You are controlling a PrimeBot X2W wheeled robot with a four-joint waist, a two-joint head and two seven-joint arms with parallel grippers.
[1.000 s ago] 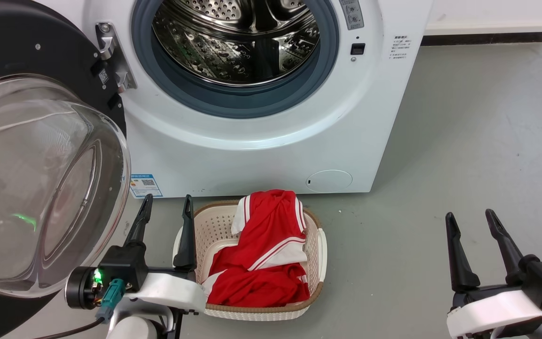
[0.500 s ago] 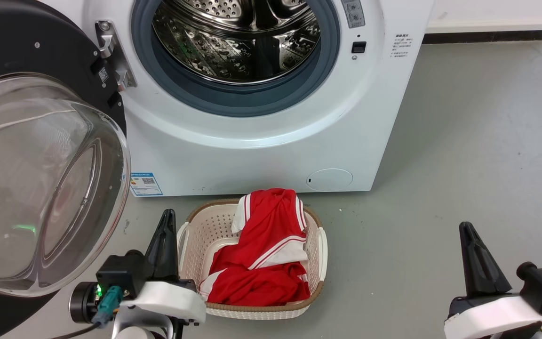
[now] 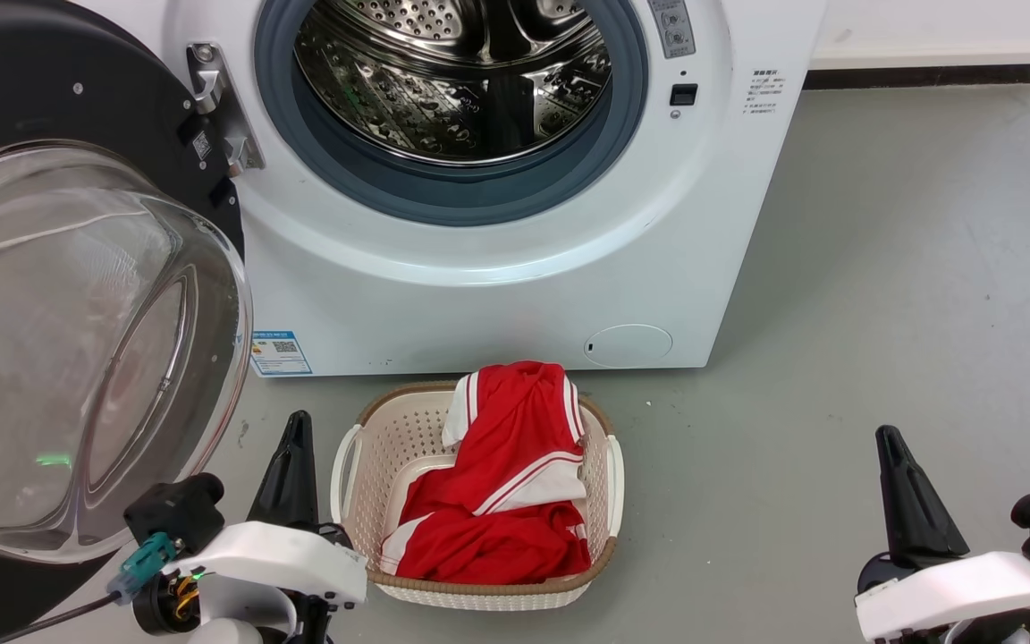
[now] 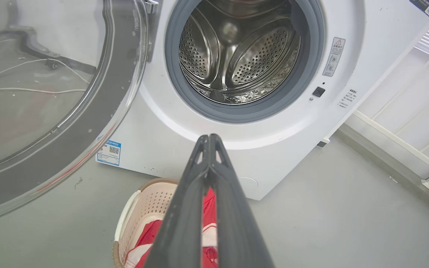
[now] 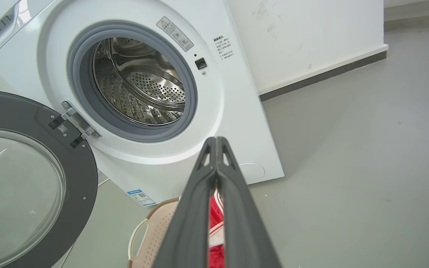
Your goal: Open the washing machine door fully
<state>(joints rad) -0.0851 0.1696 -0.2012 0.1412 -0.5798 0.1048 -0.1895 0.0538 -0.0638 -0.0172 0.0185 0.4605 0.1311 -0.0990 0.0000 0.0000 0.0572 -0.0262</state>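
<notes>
Cream plastic basket (image 3: 615,483) of red clothes (image 3: 497,487) sat before the white washing machine (image 3: 479,304) between left hand (image 3: 299,420) and right hand (image 3: 889,436), both closed, empty.

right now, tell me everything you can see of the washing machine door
The washing machine door is a round glossy black disc with a clear bulging glass bowl at its centre. It stands wide open, left of the drum mouth, held to the washing machine by a metal hinge. The shut left pincer is beside it, fingertips apart from the glass.
</notes>
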